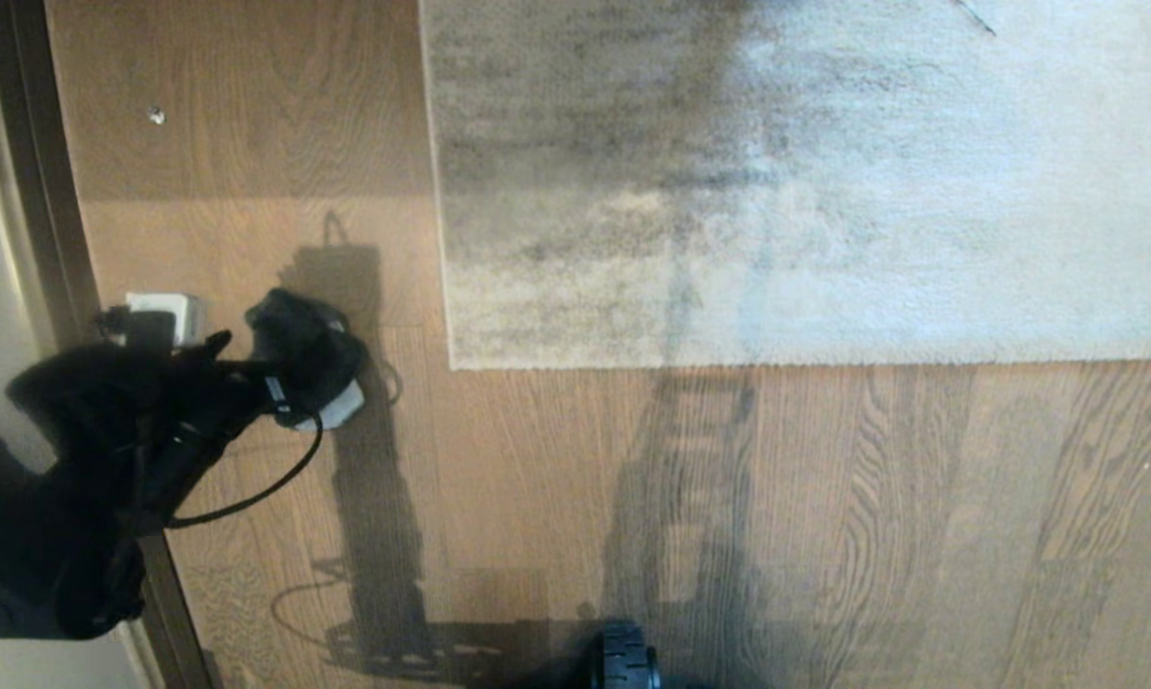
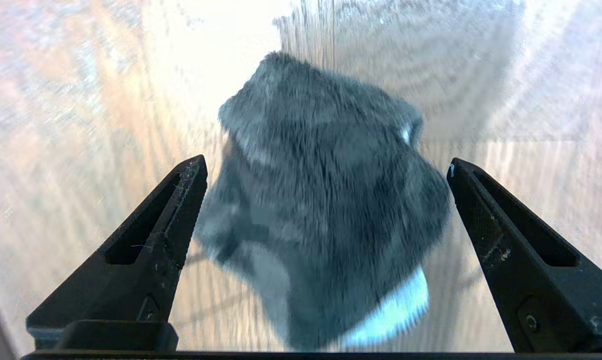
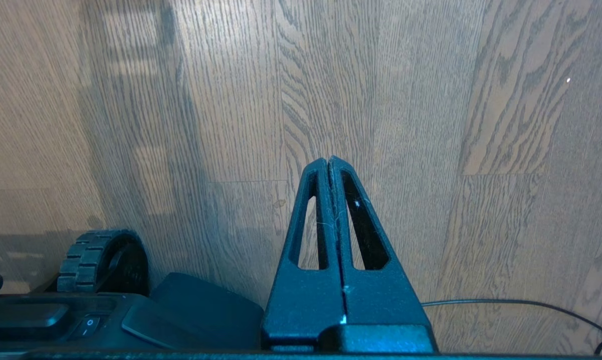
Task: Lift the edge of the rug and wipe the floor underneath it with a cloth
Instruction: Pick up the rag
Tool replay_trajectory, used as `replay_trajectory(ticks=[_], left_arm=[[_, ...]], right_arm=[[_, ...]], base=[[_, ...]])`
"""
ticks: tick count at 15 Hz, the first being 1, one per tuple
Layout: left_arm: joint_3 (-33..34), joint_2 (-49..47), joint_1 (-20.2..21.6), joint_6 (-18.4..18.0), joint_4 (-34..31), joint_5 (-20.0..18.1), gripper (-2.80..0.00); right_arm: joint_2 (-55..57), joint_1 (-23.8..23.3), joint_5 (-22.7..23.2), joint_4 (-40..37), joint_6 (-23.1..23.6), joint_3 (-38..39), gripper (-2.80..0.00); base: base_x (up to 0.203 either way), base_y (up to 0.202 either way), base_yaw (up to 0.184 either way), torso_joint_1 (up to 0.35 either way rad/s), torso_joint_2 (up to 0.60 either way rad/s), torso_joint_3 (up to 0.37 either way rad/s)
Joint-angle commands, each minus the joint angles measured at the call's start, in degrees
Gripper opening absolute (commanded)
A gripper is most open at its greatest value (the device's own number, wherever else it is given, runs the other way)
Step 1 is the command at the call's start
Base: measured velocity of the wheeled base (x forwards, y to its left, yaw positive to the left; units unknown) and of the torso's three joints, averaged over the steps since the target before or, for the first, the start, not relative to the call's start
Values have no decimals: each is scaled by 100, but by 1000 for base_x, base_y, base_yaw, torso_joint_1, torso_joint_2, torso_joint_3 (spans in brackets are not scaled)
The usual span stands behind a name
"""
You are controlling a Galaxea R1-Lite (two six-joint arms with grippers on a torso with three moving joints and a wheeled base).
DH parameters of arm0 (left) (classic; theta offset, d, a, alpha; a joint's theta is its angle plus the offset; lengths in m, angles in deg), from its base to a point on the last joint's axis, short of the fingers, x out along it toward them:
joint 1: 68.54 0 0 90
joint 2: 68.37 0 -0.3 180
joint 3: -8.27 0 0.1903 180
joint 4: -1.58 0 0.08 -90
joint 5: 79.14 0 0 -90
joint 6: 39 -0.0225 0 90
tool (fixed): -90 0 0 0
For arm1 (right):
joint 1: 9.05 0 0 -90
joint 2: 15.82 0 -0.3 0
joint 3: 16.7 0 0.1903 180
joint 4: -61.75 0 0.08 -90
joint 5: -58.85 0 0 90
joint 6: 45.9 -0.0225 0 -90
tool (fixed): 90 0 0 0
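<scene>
The cloth (image 1: 305, 346), a dark fuzzy wad with a pale patch on its underside, lies on the wood floor (image 1: 824, 526) left of the rug. My left gripper (image 2: 326, 167) is open over it, and the cloth (image 2: 326, 210) fills the gap between the two spread fingers (image 2: 180, 200). The left arm (image 1: 154, 421) reaches in from the left. The rug lies flat, with its near rug edge (image 1: 776, 365) straight across the planks and its side border (image 1: 441, 191) running away from me. My right gripper (image 3: 328, 160) is shut on nothing above bare floor (image 3: 481, 125).
A dark baseboard (image 1: 39, 191) and wall run along the left. A small white box (image 1: 166, 316) sits by it, just behind the left arm. A black cable (image 1: 250, 493) loops off the arm. My base's wheel (image 1: 623, 660) shows at the bottom.
</scene>
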Motion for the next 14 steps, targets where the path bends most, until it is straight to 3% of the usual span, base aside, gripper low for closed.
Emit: replay_trajectory(ticks=[1, 6, 14], left_arm=[[289, 355, 52, -1, 277, -7, 0], [422, 279, 243, -10, 277, -26, 0], [-209, -362, 217, -19, 277, -70, 0]], right_arm=[[-2, 2, 2, 2, -1, -1, -280], [-2, 2, 2, -6, -1, -1, -280], [-2, -6, 2, -5, -1, -1, -280]], base=[[0, 0, 0, 0, 0, 0], [0, 0, 0, 0, 0, 0], [0, 0, 0, 0, 0, 0]])
